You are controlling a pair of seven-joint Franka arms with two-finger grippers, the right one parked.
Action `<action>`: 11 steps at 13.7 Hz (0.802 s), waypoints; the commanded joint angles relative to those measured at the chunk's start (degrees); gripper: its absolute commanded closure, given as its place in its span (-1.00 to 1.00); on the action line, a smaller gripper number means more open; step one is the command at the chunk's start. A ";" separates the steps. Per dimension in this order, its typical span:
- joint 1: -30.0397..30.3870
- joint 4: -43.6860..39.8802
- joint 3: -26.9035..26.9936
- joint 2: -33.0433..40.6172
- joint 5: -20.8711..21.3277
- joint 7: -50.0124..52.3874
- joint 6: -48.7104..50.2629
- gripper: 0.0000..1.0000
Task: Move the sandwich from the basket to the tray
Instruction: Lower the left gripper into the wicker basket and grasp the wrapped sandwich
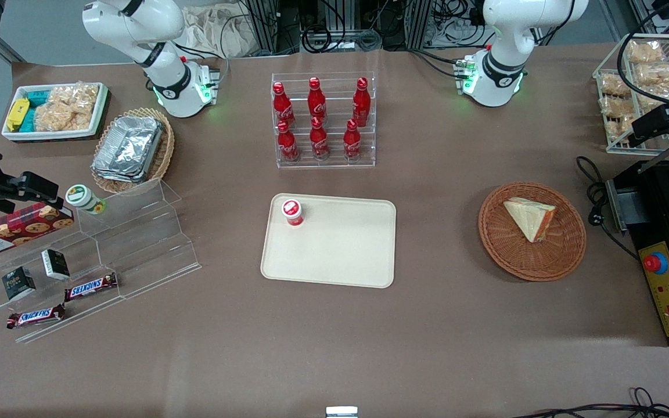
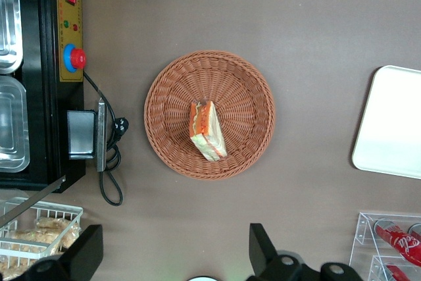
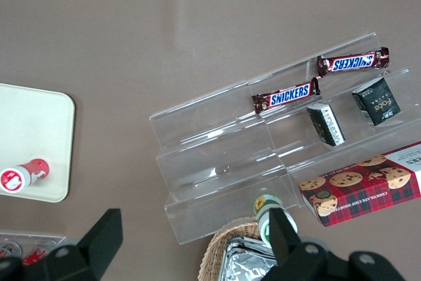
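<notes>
Your sandwich (image 1: 530, 218) lies in the basket (image 1: 532, 230), well apart from the tray (image 1: 330, 241). Your gripper (image 2: 174, 251) hangs high above the basket, jaws spread and empty.

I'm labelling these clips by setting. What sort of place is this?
Probably a lab mock-up of a snack counter: cola bottles in a clear rack, a sandwich in a basket, a tray, cabling around. The gripper hangs open above the basket.

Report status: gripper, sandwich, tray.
Gripper open, hovering high above the basket, holding nothing. Sandwich lies in basket, untouched. Tray carries a small red-capped bottle at one corner; rest bare.
</notes>
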State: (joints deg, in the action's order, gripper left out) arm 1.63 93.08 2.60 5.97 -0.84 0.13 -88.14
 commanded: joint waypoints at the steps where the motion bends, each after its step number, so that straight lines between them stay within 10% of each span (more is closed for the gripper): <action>1: -0.49 -1.33 0.38 -0.26 0.13 0.30 0.87 -1.00; 11: -0.23 8.84 0.91 -3.50 -0.57 5.58 -8.24 -1.00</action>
State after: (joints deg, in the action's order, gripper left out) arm 1.64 97.11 2.96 2.40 -0.84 3.94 -91.82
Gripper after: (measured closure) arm 0.000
